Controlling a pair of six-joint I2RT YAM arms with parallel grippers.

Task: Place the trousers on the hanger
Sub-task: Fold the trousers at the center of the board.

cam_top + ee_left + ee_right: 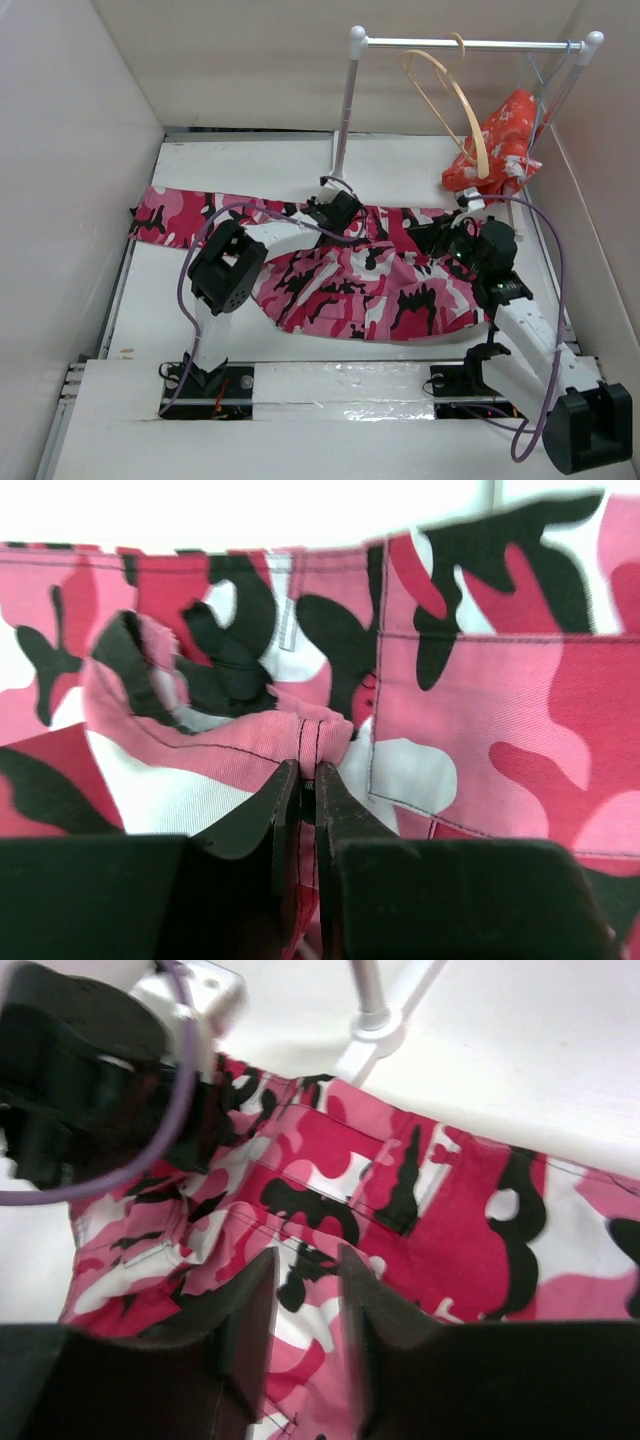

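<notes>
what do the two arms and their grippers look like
The left arm and right arm have white links, boxy black joint housings and a looping purple cable each. The left gripper and right gripper have matte black wedge-shaped fingers.

arms (528, 335): wht links, blk joints | cable (186, 1080): purple | L end effector (308, 780), R end effector (305, 1270): blk

Soft matt cloth trousers (370, 290); smooth pale wooden hanger (466, 108)

Right claw (305, 1260), jaws slightly apart, over the camouflage trousers (460, 1240), left arm (90, 1090) beyond.
</notes>
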